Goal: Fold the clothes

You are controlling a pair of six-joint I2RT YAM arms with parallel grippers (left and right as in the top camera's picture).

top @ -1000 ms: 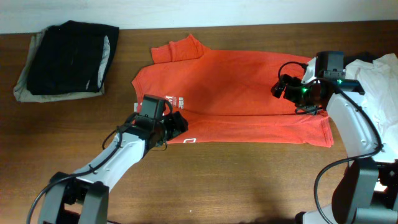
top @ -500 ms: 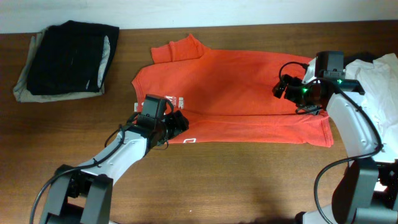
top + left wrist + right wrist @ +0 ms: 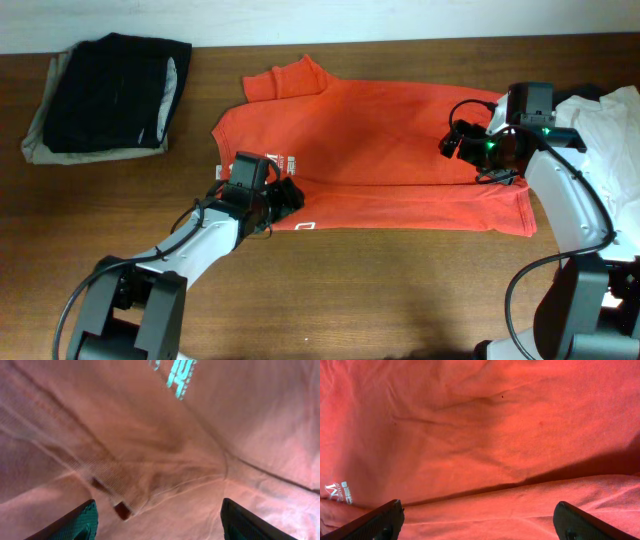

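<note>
Red-orange T-shirt [image 3: 380, 140] lies with its near long side folded over, white lettering [image 3: 283, 163] showing

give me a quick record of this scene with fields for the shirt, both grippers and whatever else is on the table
shirt: red-orange T-shirt partly folded on the wooden table, its near long side turned in
left gripper: open, over the shirt's edge by the white lettering
right gripper: open, over the shirt's other end
other items: stack of folded dark clothes at far left; white cloth at right edge
</note>
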